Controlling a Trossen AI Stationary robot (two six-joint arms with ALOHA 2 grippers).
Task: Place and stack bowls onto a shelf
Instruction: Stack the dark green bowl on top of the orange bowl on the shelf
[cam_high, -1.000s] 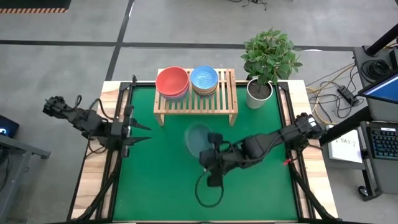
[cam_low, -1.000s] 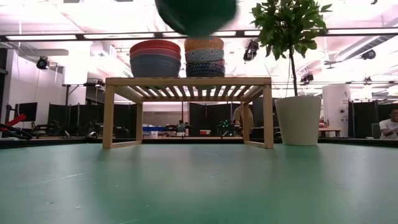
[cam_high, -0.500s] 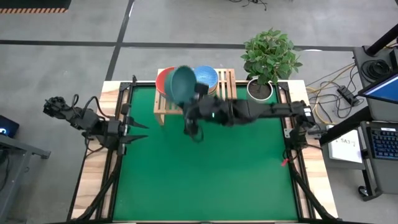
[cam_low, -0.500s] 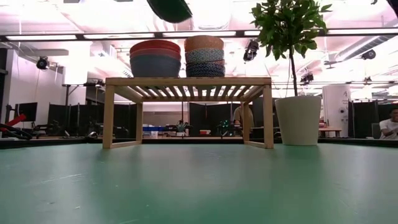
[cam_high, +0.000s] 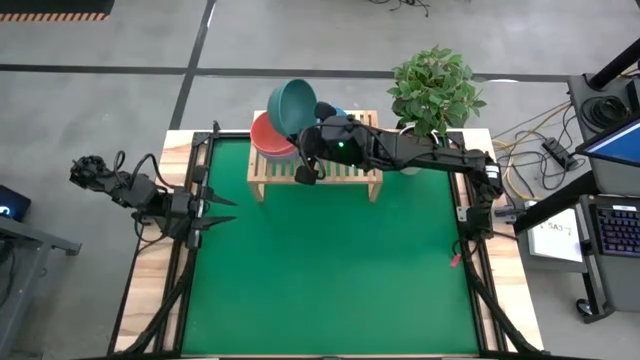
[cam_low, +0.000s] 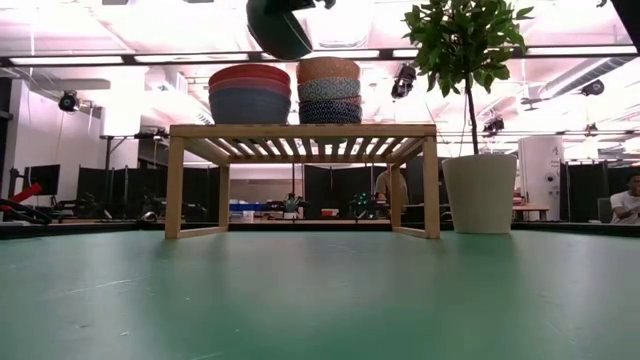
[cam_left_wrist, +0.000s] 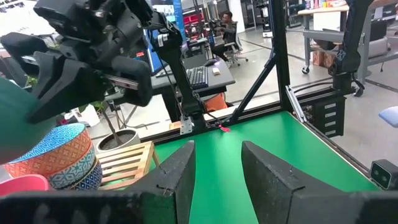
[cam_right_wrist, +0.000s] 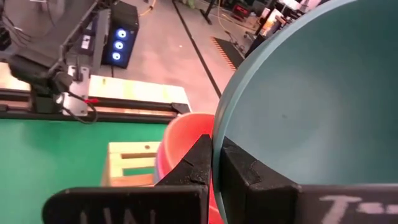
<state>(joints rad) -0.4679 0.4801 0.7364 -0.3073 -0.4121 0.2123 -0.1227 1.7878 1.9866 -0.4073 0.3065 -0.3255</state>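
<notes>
My right gripper (cam_high: 312, 122) is shut on the dark teal bowl (cam_high: 293, 106) and holds it in the air above the red-topped stack of bowls (cam_low: 250, 90) on the left half of the light-wood shelf (cam_low: 300, 131). A second stack of patterned bowls (cam_low: 328, 88) rests on the shelf's right half. In the low view the teal bowl (cam_low: 279, 26) hangs tilted, clear of both stacks. My left gripper (cam_high: 218, 212) waits open at the table's left edge, touching nothing. My right gripper pinches the teal bowl's rim (cam_right_wrist: 217, 127), one finger (cam_right_wrist: 241, 163) inside the bowl and one finger (cam_right_wrist: 198, 160) outside its wall. The arm reaches in from the table's right side. The bowl is lifted clear and tilted, its hollow partly facing up.
A white pot with a leafy plant (cam_high: 432, 100) stands just right of the shelf, at the table's far right corner. Green mat (cam_high: 330, 270) spreads in front of the shelf. The room beyond the table holds desks, equipment and people far off.
My right gripper has carried the teal bowl from above the middle of the mat toward the table's far edge and a little left, to a spot over the shelf's red-topped stack. The bowl stayed lifted and in the same hold throughout.
</notes>
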